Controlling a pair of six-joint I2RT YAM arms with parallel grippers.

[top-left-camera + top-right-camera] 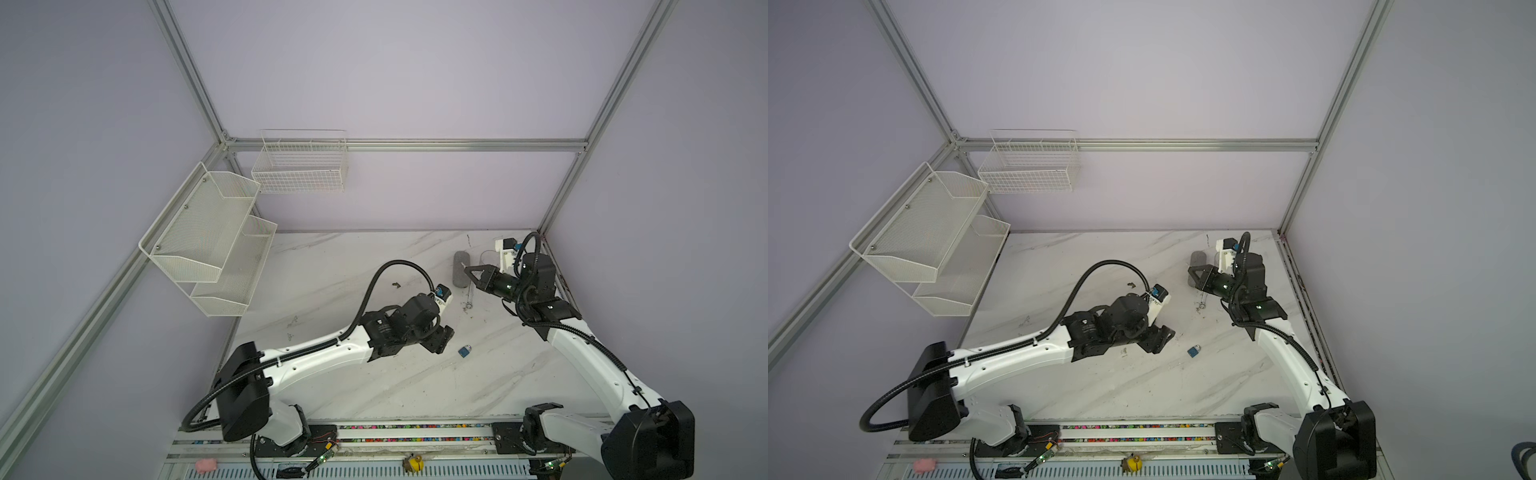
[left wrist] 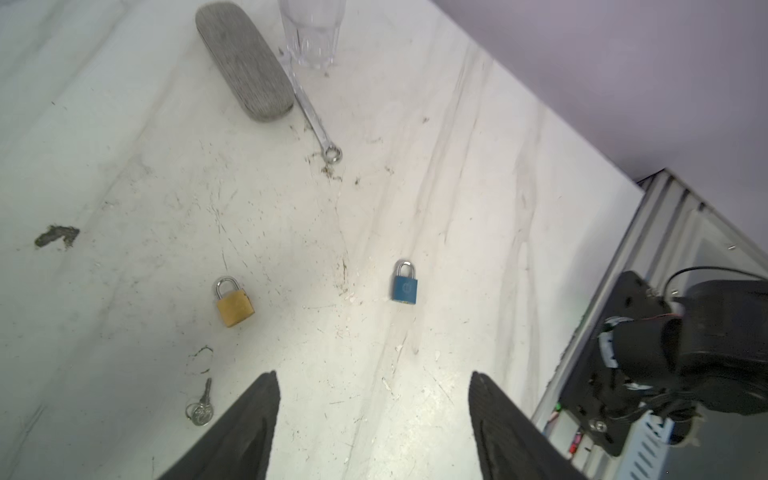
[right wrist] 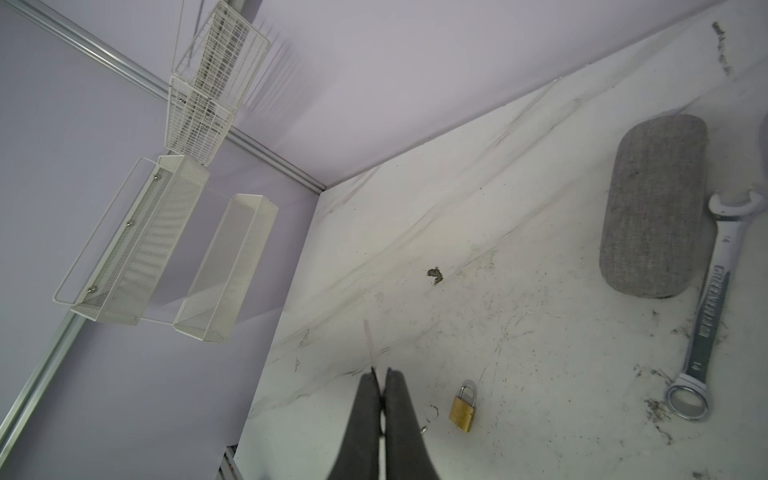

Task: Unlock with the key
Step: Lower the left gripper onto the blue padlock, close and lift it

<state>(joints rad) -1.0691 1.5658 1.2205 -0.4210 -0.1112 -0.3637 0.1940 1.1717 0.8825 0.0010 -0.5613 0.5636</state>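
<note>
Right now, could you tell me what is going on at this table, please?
The left gripper hangs open and empty over the table. The key lies loose near its fingers, and the brass padlock and blue padlock both lie shut. The right gripper is shut on a thin white strip.

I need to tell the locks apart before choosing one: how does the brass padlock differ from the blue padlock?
The brass padlock is gold-coloured; the blue padlock is blue. The brass padlock lies close to the key; the blue padlock lies farther from it. Both lie flat, and their silver shackles look shut.
</note>
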